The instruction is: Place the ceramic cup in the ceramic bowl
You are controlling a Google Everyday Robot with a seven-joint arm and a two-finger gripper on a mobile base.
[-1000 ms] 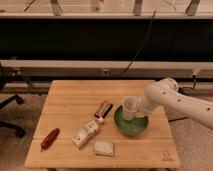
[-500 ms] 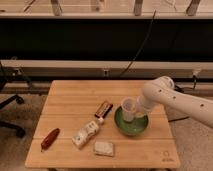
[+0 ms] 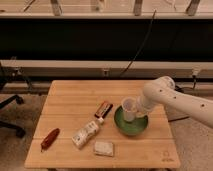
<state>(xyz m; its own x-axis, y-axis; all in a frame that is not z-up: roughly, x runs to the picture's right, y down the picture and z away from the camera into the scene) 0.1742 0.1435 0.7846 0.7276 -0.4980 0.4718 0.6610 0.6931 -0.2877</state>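
the ceramic cup (image 3: 129, 108) stood upright over the ceramic bowl (image 3: 131, 124), at the bowl's 12 o'clock rim, its lower part inside the bowl's outline; whether it touched the bowl's floor could not be told. the green bowl sat on the wooden table (image 3: 75, 100) toward its 3 o'clock side. the gripper (image 3: 137, 109) was just beside the cup at the cup's 3 o'clock, at the end of the white arm (image 3: 175, 100) that reached in from the table's 3 o'clock edge; it looked to be against the cup's side, but whether its fingers were apart or clamped on the cup could not be told.

at the bowl's 10 o'clock, near but apart from it, lay a small dark snack bar (image 3: 103, 108). at its 8 o'clock lay a white bottle with a cap, tilted, and below that a pale square pouch (image 3: 103, 148). a red object (image 3: 50, 138) lay well apart near the table's 8 o'clock corner.
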